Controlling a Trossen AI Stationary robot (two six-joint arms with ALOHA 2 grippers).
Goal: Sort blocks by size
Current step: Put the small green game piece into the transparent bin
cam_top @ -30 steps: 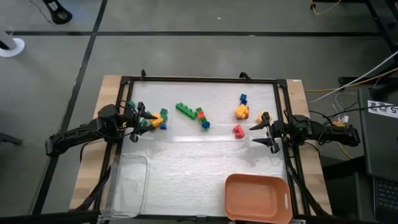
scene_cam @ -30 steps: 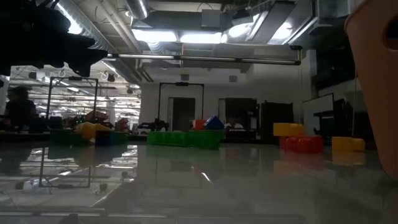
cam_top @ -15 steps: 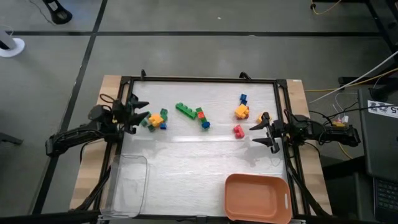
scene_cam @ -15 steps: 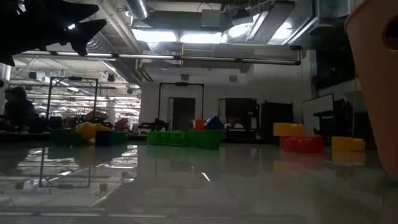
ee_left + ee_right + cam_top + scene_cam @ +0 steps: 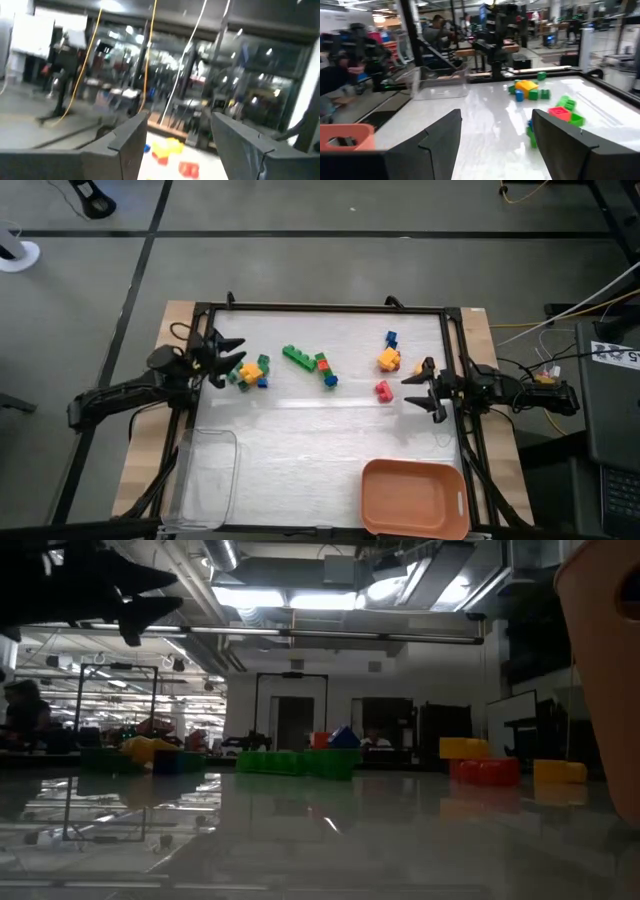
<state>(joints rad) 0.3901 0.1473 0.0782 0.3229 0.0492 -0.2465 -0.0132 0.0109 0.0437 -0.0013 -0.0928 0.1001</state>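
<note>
While the blocks lie in three loose groups across the far half of the table (image 5: 300,450), the group that matters to you first is the small cluster of green, yellow and blue blocks (image 5: 250,370) at the left end. It sits just beside the left gripper (image 5: 228,358), below the fingertips and a little to their near side, so your approach runs mostly downward. That gripper hovers raised above the surface with its fingers about half open and nothing between them. The cluster is a jumble with no single long axis, so you would likely have to single out one block at its near edge.

Further right, the long green block (image 5: 297,356) lies on a slant, with a green, red and blue run trailing off its right end toward you. The yellow, red and blue blocks (image 5: 388,360) on the right lie near the right gripper (image 5: 422,388), which is also partly open and empty. The clear bin (image 5: 208,478) sits at the near left, the orange bin (image 5: 414,498) at the near right.
</note>
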